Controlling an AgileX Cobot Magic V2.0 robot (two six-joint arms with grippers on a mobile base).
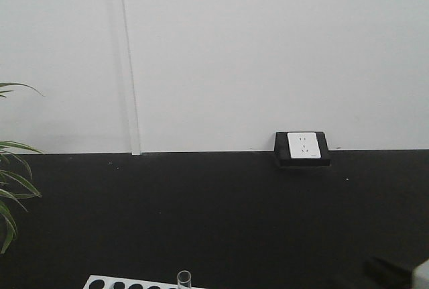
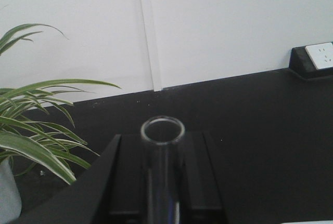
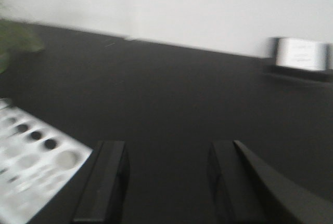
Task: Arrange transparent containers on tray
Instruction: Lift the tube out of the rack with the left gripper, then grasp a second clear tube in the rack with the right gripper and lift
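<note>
Black fingers of the left gripper close against both sides of a clear glass test tube. The tube stands upright in the centre of the left wrist view, and its round rim rises just above the fingertips. The jaws are clamped on the tube. Behind it runs a dark table surface, with a striped-leaf plant at the left of the frame and a white wall socket at the upper right.

The right gripper has its jaws spread apart, with only dark surface between them. This view is blurred. A white holed rack lies at the lower left, beside the left-hand finger.

In the front-facing view, a clear tube rim shows at the bottom edge, touching or just above the rack. Whether it is the clamped tube cannot be determined.
</note>
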